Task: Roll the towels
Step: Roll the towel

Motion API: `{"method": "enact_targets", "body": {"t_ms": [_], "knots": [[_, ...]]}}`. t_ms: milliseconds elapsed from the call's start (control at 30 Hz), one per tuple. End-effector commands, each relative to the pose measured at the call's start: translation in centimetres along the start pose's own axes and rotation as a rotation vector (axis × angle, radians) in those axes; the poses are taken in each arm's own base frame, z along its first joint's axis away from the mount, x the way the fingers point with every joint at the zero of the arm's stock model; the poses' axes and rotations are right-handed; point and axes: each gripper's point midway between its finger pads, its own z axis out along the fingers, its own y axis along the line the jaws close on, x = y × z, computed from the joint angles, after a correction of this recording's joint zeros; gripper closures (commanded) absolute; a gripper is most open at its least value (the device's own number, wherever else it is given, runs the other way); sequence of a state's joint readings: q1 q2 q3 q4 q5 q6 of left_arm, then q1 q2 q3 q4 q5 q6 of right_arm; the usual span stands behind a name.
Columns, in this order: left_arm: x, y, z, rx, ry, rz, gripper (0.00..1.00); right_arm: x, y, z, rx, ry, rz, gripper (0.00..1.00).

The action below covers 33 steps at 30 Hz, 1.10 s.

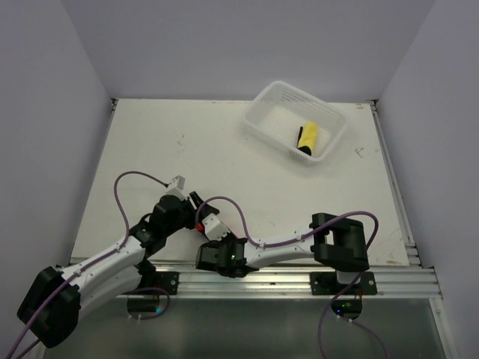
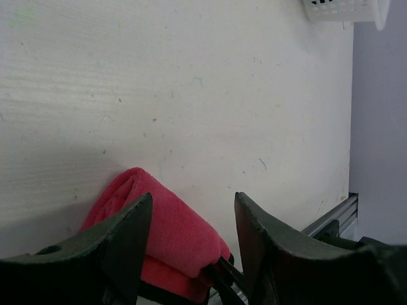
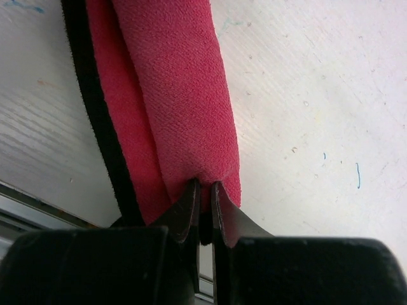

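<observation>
A red towel (image 3: 178, 95) with a black edge lies rolled near the table's front edge. It shows as a small red patch in the top view (image 1: 199, 225). My right gripper (image 3: 205, 190) is shut on the near end of the roll. My left gripper (image 2: 191, 213) is open, low over the table, and the roll (image 2: 172, 229) lies between its fingers, closer to the left finger (image 2: 124, 244). In the top view both grippers meet at the towel, left gripper (image 1: 191, 202) and right gripper (image 1: 205, 222). A yellow rolled towel (image 1: 307, 138) lies in the white basket (image 1: 278, 96).
The basket stands at the back right of the white table, and its corner shows in the left wrist view (image 2: 346, 9). The aluminium rail (image 1: 299, 277) runs along the table's front edge just in front of the towel. Purple cables loop over both arms.
</observation>
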<state>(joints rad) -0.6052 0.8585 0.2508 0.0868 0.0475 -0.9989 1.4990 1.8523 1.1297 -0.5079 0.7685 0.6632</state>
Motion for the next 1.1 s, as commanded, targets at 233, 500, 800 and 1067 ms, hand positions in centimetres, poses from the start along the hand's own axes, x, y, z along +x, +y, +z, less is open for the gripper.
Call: {"method": "enact_targets", "body": {"t_ms": [233,500,800,1067], "knots": [[3.4,-0.7,-0.2,0.093,0.09,-0.048,0.42,-1.0,-0.3,-0.6,0.016,-0.026,0.025,1.0],[5.0,3.0,0.4,-0.022,0.102,-0.028,0.42,-1.9,-0.3,-1.9,-0.037,-0.03,0.065,1.0],[5.8,5.8,0.3,-0.124,0.113,-0.009,0.42,-4.6,-3.8,-5.2,-0.227,-0.048,0.288,0.62],[7.0,7.3,0.0,-0.136,0.125,-0.037,0.42,-3.5,-5.7,-2.1,-0.409,0.056,0.543,0.54]]}}
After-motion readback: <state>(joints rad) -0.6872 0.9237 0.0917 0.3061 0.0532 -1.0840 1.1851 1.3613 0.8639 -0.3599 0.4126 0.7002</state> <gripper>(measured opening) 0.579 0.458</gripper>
